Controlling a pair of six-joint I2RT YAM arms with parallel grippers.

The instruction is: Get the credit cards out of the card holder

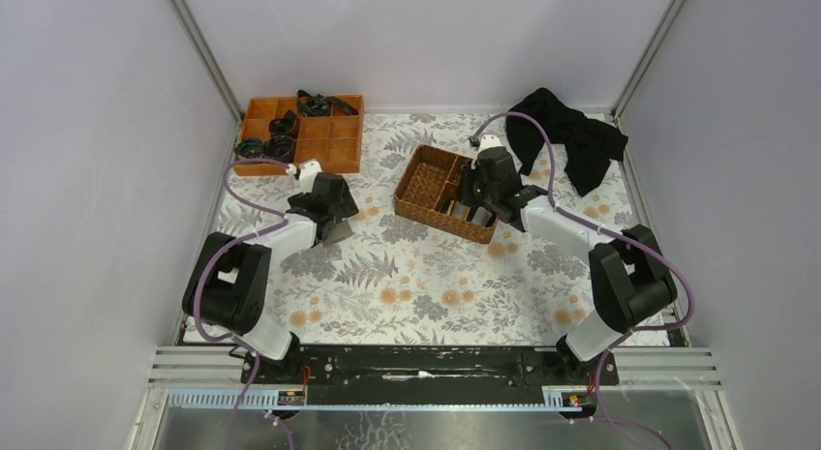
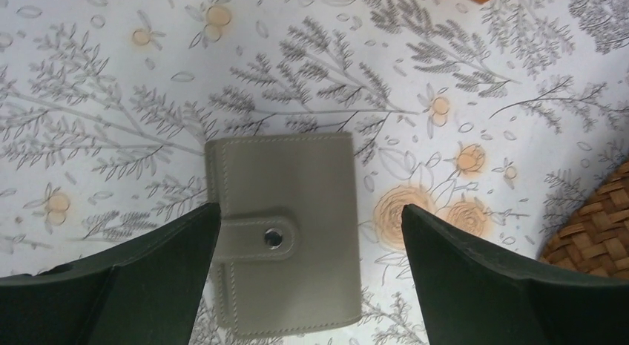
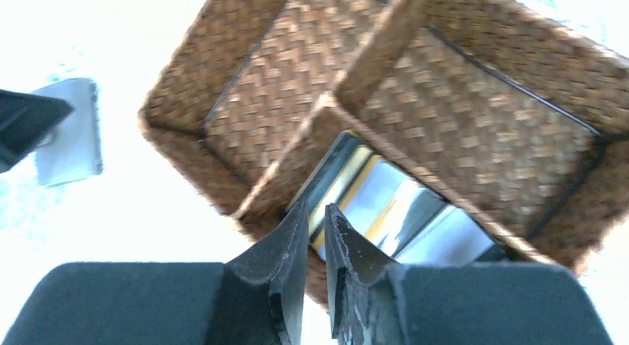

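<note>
My left pincer (image 2: 310, 211) is wide open over one smooth, flat grey card holder (image 2: 285, 234), snapped shut on the flowery table's (image 2: 111, 63) left side. My right pincer (image 3: 317, 211) is almost closed and holds nothing. Under it, shiny flat cards (image 3: 386, 204) lie in one woven brown basket's (image 3: 363, 63) near-edge pocket. I can't count them.

Left arm (image 1: 290, 232) is reaching forward, well left of the wicker basket (image 1: 431, 179), left gripper (image 2: 310, 210) pointing down with jaws spread wide. Right arm (image 1: 566, 227) is bending over the basket's right side, right gripper (image 3: 315, 211) hanging above it (fingers nearly together, thin gap showing).
</note>
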